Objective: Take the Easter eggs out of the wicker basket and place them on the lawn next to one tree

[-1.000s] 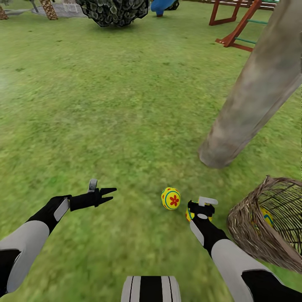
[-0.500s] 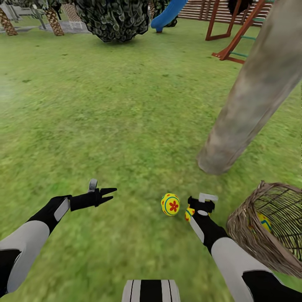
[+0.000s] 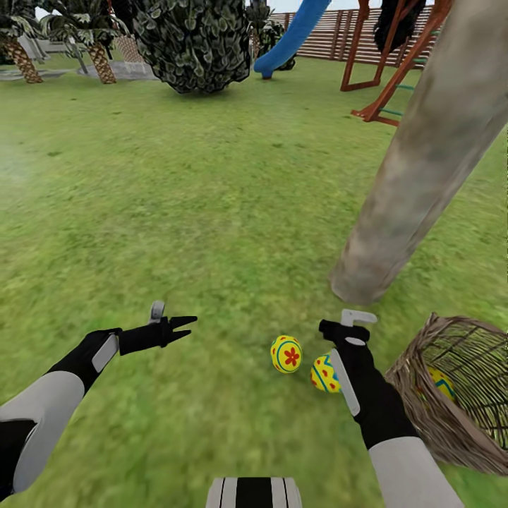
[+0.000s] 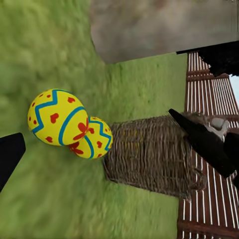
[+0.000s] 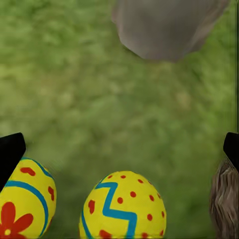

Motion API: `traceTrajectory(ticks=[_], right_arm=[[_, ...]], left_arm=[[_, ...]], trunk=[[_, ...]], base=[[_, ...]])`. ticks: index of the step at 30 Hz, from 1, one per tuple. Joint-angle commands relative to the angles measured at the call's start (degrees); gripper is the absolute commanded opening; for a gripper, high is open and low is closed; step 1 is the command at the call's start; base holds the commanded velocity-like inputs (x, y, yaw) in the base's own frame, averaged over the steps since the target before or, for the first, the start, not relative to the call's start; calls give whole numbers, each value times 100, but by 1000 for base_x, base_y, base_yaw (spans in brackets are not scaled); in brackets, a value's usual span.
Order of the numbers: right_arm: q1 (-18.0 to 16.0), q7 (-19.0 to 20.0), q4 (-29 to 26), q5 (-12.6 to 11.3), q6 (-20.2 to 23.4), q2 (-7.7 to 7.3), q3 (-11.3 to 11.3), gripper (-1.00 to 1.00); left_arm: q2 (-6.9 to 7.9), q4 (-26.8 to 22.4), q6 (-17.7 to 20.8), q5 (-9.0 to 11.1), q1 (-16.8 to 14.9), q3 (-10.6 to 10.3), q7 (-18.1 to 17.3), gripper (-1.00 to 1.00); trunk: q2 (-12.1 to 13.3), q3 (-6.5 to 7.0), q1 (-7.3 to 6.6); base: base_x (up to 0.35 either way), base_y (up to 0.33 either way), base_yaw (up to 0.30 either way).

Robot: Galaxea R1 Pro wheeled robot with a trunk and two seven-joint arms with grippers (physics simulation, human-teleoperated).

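Eggs on grass: 2 Easter eggs are lying on the lawn (image 3: 176, 212) near the foot of the tree (image 3: 416, 176), the flower-faced egg (image 3: 286, 353) just beside the zigzag egg (image 3: 324, 373).
Egg in basket: 1 more yellow egg (image 3: 439, 382) is sitting inside the wicker basket (image 3: 423, 416), which is standing upright at the robot's right.
Right gripper (image 3: 347, 326): it is hanging just above and beyond the zigzag egg with its fingers spread apart and nothing between them; in the right wrist view that egg (image 5: 123, 206) is lying loose below the open fingertips.
Left gripper (image 3: 180, 327): its fingers are standing apart and empty, pointing toward the eggs but well apart from the basket.
Key relation: the basket's mouth is opening to the right of the right gripper, so the right arm is clearly the nearer one for the last egg.
Progress, judged: 2 of 3 are looking placed.
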Motion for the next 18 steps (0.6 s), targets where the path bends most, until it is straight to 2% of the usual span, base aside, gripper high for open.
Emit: traceTrajectory(ticks=[1, 5, 6, 7, 9, 13, 18], right_arm=[[37, -55, -104, -62, 50, -1, 11, 100], [149, -55, -457, -69, 80, 27, 16, 100], [184, -55, -544, -70, 80, 70, 18, 100], [218, -57, -614, -63, 74, 183, 26, 100], [227, -62, -637, -62, 68, 227, 26, 100], [263, -55, -638, -63, 74, 225, 19, 100], [265, -55, -638, -63, 67, 224, 19, 100]], left_arm=[[-1, -1, 43, 23, -3, -11, -7, 100], [-3, 0, 43, 20, -2, -16, -2, 100], [-1, -2, 43, 21, -2, -15, 0, 100], [-3, -2, 43, 18, -1, -16, 1, 100], [-3, -1, 43, 20, 1, -18, 1, 100], [2, 74, 43, 13, -2, -19, 1, 100], [2, 122, 30, 15, -3, -17, 1, 100]], trunk=[[0, 19, -3], [5, 107, -13], [7, 129, -16], [8, 152, -19], [11, 196, -24], [12, 218, -26], [19, 329, -39]], base=[[0, 0, 0], [0, 0, 0], [0, 0, 0], [0, 0, 0], [0, 0, 0], [0, 0, 0], [0, 0, -1]])
